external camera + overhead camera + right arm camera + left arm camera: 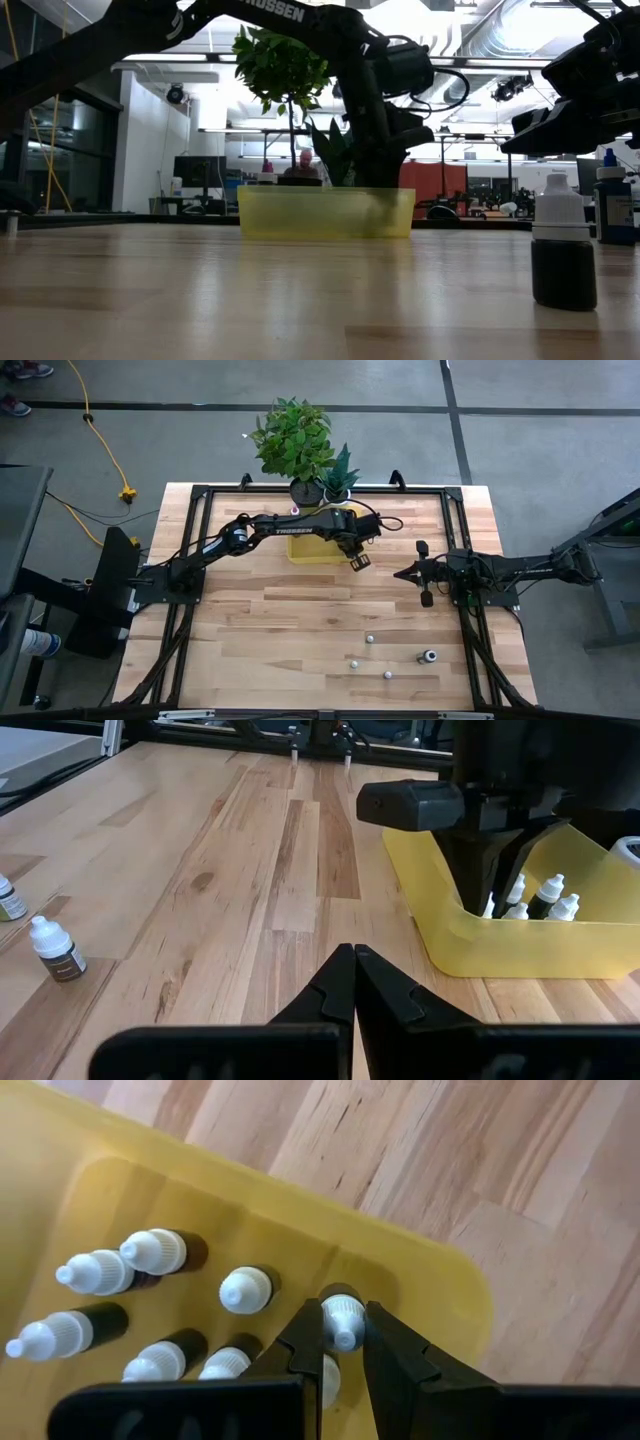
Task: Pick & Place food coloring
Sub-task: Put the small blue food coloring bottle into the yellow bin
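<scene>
The left tool (345, 1342) grips a food coloring bottle (342, 1320) at the yellow tray (440, 1270) corner; the right tool (354, 982), closed empty, hovers over open desk (250, 870).

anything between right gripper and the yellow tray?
Nothing: in the right wrist view, bare wood runs from the shut right gripper to the yellow tray, where the left gripper pinches a bottle.

One camera is looking straight down on the counter (300, 630); another is looking level across it. The left wrist camera is facing the yellow tray (520, 935) closely; the right one is facing mostly bare wood.
</scene>
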Tool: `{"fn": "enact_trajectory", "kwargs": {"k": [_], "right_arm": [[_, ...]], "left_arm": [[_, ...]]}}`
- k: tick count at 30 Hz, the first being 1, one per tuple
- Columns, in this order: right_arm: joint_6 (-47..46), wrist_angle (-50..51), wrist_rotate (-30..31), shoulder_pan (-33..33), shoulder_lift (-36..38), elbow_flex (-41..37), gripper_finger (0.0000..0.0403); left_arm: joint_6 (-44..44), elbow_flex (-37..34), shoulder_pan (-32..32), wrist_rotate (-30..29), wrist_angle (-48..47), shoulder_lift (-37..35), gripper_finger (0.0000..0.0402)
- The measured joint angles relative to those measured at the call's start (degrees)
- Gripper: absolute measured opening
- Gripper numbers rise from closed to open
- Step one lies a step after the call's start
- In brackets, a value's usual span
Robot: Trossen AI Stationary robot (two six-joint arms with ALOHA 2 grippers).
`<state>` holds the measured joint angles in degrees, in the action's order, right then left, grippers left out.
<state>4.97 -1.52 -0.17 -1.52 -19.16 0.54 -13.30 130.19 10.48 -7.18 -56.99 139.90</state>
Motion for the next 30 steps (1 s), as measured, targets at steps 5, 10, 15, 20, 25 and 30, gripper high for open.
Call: {"fn": "enact_trajectory", "kwargs": {"k": [5, 10, 15, 20, 25, 30], "right_arm": [[0.0, 0.0, 0.0, 0.0, 0.0, 0.0, 0.0], [0.0, 0.0, 0.0, 0.0, 0.0, 0.0, 0.0], [0.0, 0.0, 0.0, 0.0, 0.0, 0.0, 0.0], [0.0, 0.0, 0.0, 0.0, 0.0, 0.0, 0.0], [0.0, 0.0, 0.0, 0.0, 0.0, 0.0, 0.0], [0.0, 0.0, 0.0, 0.0, 0.0, 0.0, 0.0]], "left_arm": [[0.0, -0.5, 0.0, 0.0, 0.3, 0.0, 0.0035], [0.6, -0.5, 0.0, 0.2, -0.1, 0.0, 0.0035], [1.1, -0.5, 0.0, 0.2, 0.1, 0.0, 0.0035], [1.5, -0.5, 0.0, 0.2, 0.3, 0.0, 0.0037], [1.5, -0.5, 0.0, 0.4, 0.7, 0.0, 0.0071], [1.5, -0.5, 0.0, 0.6, 1.2, 0.0, 0.0108]]}}
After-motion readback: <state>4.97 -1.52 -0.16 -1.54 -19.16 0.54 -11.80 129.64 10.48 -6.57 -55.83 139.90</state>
